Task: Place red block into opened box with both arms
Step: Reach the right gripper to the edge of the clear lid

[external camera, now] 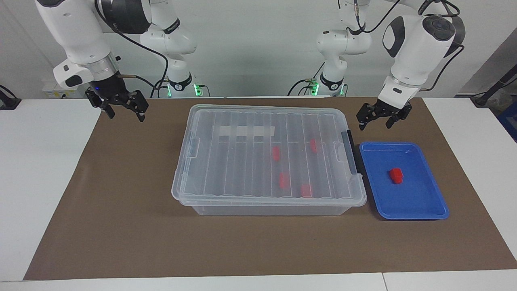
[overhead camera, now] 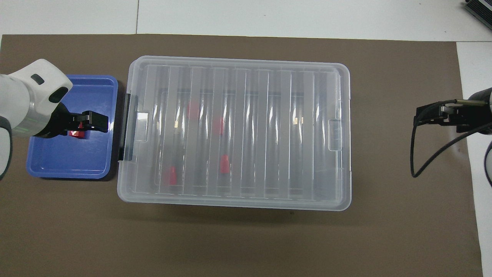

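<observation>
The red block (external camera: 396, 175) lies alone in the blue tray (external camera: 428, 210), at three o'clock of the box (external camera: 194, 145) in the facing view, set out for picking while the ribbed lid (external camera: 242, 161) is on. Both arms hang raised, the left gripper (external camera: 378, 120) near the tray and the right gripper (external camera: 122, 110) at the box's ten o'clock, each spread wide and empty, likely so one can lift the lid and one the block.

The box (external camera: 226, 204) is clear plastic with a ribbed lid (external camera: 258, 157), a whitish label strip (external camera: 247, 131) and a black end clip (external camera: 349, 151). Four red blocks (external camera: 284, 180) show through the lid (paler under the ribs). Beside the box, the tray (external camera: 424, 202) is blue and holds one bright red block (external camera: 396, 175). All stands on a brown mat (external camera: 121, 210).
</observation>
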`<state>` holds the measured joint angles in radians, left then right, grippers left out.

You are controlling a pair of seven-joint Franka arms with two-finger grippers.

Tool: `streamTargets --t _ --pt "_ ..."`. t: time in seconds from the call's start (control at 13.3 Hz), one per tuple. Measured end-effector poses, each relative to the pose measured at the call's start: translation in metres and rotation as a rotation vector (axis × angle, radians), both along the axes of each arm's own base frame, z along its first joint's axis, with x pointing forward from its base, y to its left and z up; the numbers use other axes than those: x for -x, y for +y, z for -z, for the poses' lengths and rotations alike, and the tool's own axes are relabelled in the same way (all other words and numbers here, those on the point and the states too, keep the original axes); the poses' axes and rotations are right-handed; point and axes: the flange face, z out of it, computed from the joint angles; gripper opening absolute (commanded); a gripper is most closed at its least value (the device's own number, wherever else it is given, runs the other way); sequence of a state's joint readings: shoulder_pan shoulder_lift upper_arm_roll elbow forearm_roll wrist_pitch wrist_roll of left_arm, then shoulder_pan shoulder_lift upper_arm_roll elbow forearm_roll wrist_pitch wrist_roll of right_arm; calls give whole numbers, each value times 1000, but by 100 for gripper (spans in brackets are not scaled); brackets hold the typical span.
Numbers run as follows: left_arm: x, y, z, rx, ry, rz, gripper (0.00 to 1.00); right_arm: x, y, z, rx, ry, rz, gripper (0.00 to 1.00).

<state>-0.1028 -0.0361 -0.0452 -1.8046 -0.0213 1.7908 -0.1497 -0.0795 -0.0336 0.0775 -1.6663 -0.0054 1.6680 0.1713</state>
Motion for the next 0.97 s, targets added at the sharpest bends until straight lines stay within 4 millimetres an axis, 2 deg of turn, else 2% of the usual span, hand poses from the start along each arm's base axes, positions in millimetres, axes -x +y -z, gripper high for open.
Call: streamTargets --t 0.37,0.45,0.67,0.97 --pt "0 0 0 0 -2 0 100 0 1 1 0 1 -3 100" --pt "0 0 0 0 -2 0 100 -1 6 3 -1 -3 -13 100" --pt "0 0 -1 0 -2 0 100 -7 39 16 -6 -32 -27 99" --pt "0 0 -1 0 -3 0 100 -20 89 55 -24 -77 -2 100"
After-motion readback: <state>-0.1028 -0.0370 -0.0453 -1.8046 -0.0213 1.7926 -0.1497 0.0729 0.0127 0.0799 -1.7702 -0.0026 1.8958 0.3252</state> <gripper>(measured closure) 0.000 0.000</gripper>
